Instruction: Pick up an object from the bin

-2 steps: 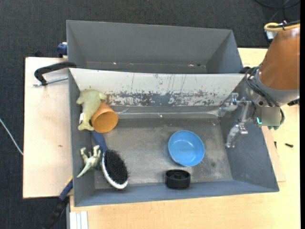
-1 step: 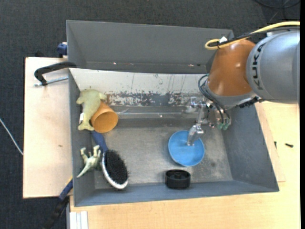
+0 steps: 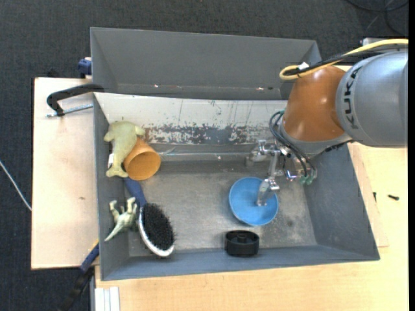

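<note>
Nearest to us in the grey bin (image 3: pixel 194 260), a small black round thing (image 3: pixel 242 243) sits by the near wall, a bit right of the middle. On the near left lies a black brush (image 3: pixel 157 229) with a white edge. Just beside it on the left is a little pale green toy animal (image 3: pixel 122 218). A bit farther in, on the right, lies a flat blue round dish (image 3: pixel 243 204). The gripper (image 3: pixel 264 197) is low over the right part of this dish and looks like it touches it. We cannot tell if the gripper is apart or together. Farther back on the left, an orange cup (image 3: pixel 142 162) lies on its side, touching a pale yellow soft toy (image 3: pixel 120 141) near the far left corner. The arm's orange cover (image 3: pixel 314 105) is at the far right.
</note>
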